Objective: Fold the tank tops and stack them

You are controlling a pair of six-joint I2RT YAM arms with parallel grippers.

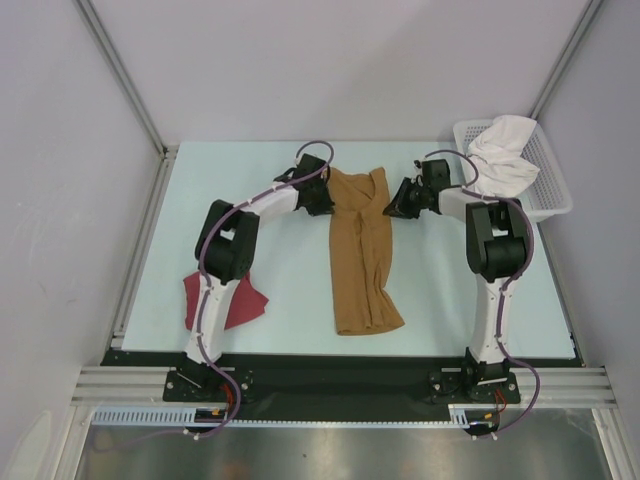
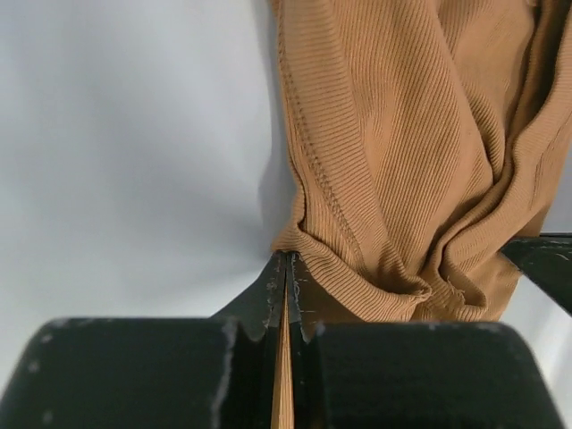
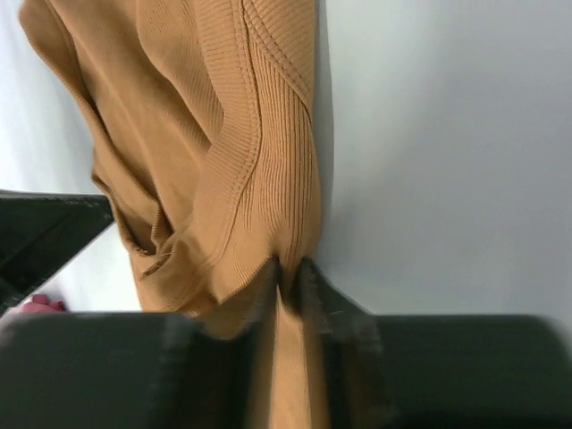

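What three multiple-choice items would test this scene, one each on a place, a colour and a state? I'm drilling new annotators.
1. Where on the table is the dark red tank top?
A) far right corner
B) near left part
C) centre

2. What colour is the cloth in the basket?
A) white
B) blue
C) black

3. What is the left gripper doing?
A) open over bare table
B) shut on the tan tank top's edge
C) shut on a bottle

Answers:
1 B: the top view shows it at the near left.
2 A: white cloth is heaped over the mesh rim.
3 B: the left wrist view shows ribbed tan fabric pinched in the closed gripper.
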